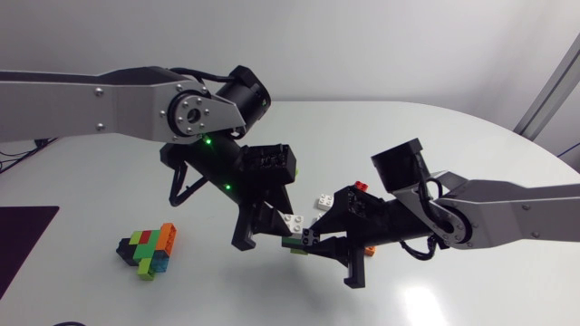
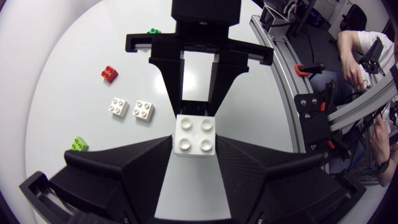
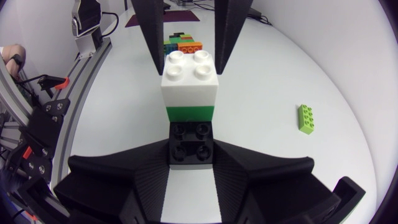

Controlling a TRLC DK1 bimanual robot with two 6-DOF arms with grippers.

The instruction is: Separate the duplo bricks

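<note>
Duplo stack is up off the table, right in the middle, caught between both arms. It's three pieces: a white brick at one end, a thin green brick in the middle and a black brick at the other end. The left gripper comes in from the left side, and its two wedge fingers are clamped on the white brick, one on each flank. The right gripper faces it head-on, fingers pressed against both sides of the black brick, so each end of the stack is gripped. All three pieces are joined, with no gap showing between them. Down on the table, a cluster of bricks in green, red, orange, blue and black sits well off to the left, under the left arm. A pair of loose white bricks lie side by side, with a small red brick near them. A long lime brick lies flat on its own, off to one side of the right gripper.
</note>
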